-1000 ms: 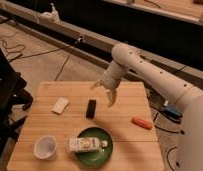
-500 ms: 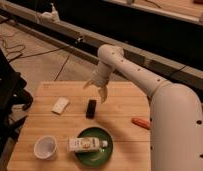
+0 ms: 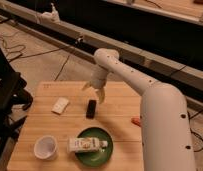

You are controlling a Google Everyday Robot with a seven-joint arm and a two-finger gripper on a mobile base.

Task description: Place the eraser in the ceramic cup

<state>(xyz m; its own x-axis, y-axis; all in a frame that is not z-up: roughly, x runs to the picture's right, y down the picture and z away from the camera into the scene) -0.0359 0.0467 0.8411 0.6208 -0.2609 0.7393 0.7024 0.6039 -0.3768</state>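
Observation:
The eraser (image 3: 91, 108) is a small black block lying on the wooden table (image 3: 50, 125), near its middle. The ceramic cup (image 3: 46, 148) is white and stands upright at the table's front left, empty as far as I can see. My gripper (image 3: 94, 90) hangs just above and behind the eraser, pointing down, with its fingers spread and nothing between them. The white arm reaches in from the right.
A flat white piece (image 3: 60, 105) lies left of the eraser. A green plate (image 3: 87, 154) at the front holds a white carton lying on its side. A small orange object (image 3: 136, 120) lies at the right, partly behind my arm. A dark chair stands at the left.
The gripper has swung left and back, from the right of the eraser to a spot just behind it. The eraser and cup have not moved.

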